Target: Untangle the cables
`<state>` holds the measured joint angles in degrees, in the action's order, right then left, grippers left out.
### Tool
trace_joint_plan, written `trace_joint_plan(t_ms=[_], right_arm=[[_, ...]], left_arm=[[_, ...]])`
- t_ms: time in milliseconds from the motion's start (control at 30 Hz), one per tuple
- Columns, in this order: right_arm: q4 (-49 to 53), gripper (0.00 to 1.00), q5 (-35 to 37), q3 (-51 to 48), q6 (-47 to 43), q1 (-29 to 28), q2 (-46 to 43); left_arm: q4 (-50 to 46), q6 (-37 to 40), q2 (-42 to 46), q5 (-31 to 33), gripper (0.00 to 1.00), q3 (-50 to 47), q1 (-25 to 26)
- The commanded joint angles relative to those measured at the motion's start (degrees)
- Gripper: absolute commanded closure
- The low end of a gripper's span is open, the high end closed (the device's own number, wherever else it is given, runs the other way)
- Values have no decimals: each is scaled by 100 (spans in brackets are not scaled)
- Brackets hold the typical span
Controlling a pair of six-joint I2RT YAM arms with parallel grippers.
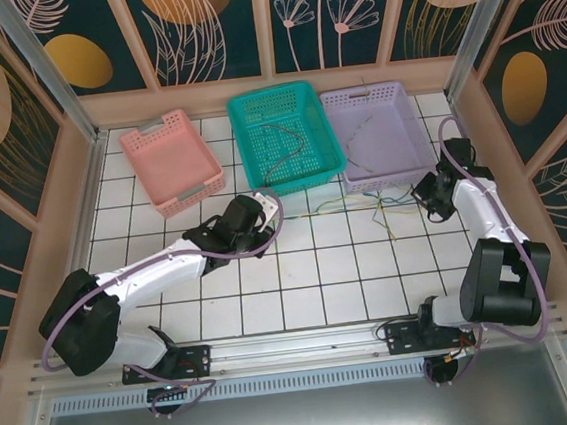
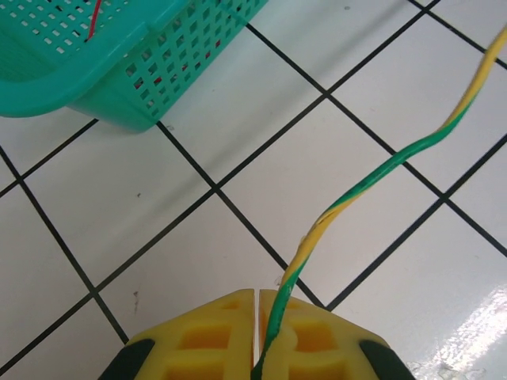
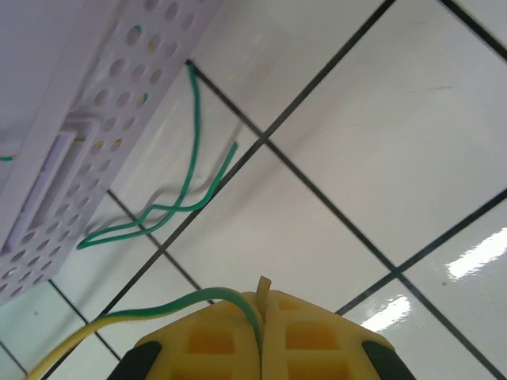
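Observation:
A yellow-green striped cable (image 1: 348, 203) stretches across the tiles between my two grippers, in front of the baskets. My left gripper (image 2: 259, 297) is shut on one end of it (image 2: 372, 182), close to the teal basket's corner (image 2: 158, 71). My right gripper (image 3: 262, 294) is shut on the other end (image 3: 158, 310), and a short tip sticks out past the pads. A loose green cable (image 3: 186, 190) lies kinked on the floor against the lilac basket (image 3: 103, 103). In the top view a dark cable (image 1: 293, 151) lies in the teal basket and a thin one (image 1: 361, 130) in the lilac basket.
Three baskets stand in a row at the back: pink (image 1: 170, 163), teal (image 1: 242, 146) and lilac (image 1: 419, 129). A red cable (image 2: 93, 20) shows inside the teal basket. Patterned walls close the tiled floor on three sides.

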<state>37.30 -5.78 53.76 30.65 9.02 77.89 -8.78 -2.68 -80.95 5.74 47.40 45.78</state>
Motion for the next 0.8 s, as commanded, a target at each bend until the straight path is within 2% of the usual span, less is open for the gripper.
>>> trace_joint_plan(t_ms=[0, 133, 267, 433, 600, 667, 767], right_arm=[[-400, 100, -203, -21, 147, -432, -32], [-718, 100, -1098, -260, 571, -1078, 76], [-1065, 99, -1635, -586, 1052, -1157, -83], [-994, 78, -1773, -420, 1035, -1160, -372], [-1094, 52, -1616, -319, 883, -1191, -1001], [-1338, 48, -1661, -448, 785, -1251, -1250], [-1812, 48, -1786, -713, 583, -1460, -1490]], left_arm=[[-1, -251, 9, -413, 100, 297, -100], [456, -731, -241, -1316, 100, 688, -96], [503, -816, -608, -1926, 100, 1178, -96], [268, -642, -833, -2408, 100, 1455, -96], [297, -690, -896, -2511, 100, 1567, -96], [306, -723, -966, -2570, 100, 1664, -98], [294, -776, -1092, -2667, 100, 1852, -102]])
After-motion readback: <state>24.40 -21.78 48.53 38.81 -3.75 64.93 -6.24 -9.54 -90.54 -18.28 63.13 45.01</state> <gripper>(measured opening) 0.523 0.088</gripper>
